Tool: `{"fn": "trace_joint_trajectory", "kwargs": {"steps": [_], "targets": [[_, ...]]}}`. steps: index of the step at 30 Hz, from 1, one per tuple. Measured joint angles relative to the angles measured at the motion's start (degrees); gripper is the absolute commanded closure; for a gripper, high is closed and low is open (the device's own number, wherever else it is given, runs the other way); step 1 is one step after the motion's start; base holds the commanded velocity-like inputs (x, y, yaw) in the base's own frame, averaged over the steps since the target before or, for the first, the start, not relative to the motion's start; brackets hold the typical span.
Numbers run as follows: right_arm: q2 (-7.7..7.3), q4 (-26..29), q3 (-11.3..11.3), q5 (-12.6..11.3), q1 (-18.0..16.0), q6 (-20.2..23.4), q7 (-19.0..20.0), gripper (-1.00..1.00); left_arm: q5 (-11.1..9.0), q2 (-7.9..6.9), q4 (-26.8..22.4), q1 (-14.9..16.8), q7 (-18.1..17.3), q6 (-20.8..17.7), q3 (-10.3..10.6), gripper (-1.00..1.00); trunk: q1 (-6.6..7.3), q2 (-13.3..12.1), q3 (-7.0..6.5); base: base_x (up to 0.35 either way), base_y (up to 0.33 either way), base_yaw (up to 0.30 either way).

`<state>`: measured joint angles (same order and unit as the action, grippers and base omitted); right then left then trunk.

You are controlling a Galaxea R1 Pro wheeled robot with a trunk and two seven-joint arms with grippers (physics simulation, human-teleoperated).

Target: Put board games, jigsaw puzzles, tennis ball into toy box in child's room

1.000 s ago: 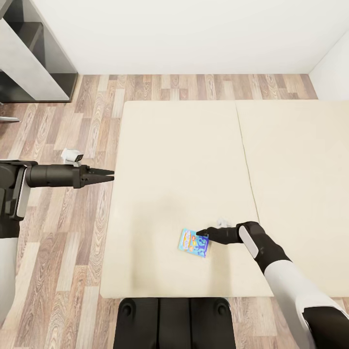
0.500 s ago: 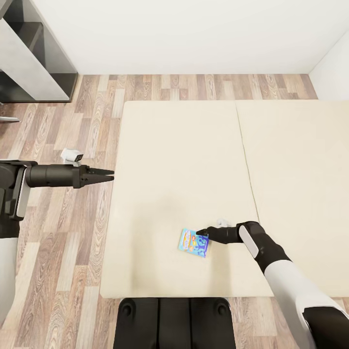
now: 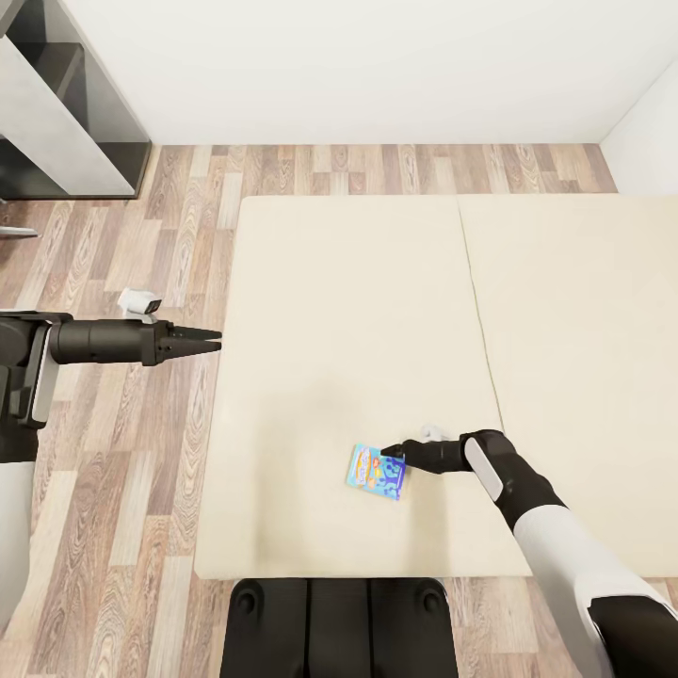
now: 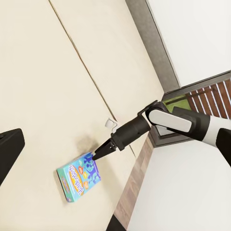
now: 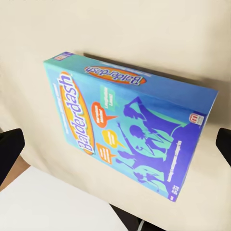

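Bed (image 3: 358,311) fills most of what we see from the head camera, its beige mattress split by a seam and cut off at the right edge. Plank floor (image 3: 122,471) borders it, with a dark shelf unit (image 3: 56,113) cropped in the far corner. Our left gripper (image 3: 209,341) hangs over the floor beside the mattress, its fingers wide apart around nothing. Our right gripper (image 3: 394,454) meets the blue board game (image 3: 378,472) lying flat near the mattress's front edge; we cannot tell whether its fingers pinch the box.
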<state>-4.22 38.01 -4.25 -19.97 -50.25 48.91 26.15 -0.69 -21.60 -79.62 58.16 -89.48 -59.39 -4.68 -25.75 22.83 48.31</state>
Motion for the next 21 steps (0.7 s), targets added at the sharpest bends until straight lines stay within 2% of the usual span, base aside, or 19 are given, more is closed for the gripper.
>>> {"fn": "trace_joint_trajectory", "kwargs": {"steps": [21], "targets": [[-0.02,-0.1,0.3,-0.1,0.0,0.0,0.6,-1.0,0.0,0.0,0.0,0.0,0.0,0.0,-0.1,-1.0,0.0,0.0,1.03,0.0,0.0,0.0]]}}
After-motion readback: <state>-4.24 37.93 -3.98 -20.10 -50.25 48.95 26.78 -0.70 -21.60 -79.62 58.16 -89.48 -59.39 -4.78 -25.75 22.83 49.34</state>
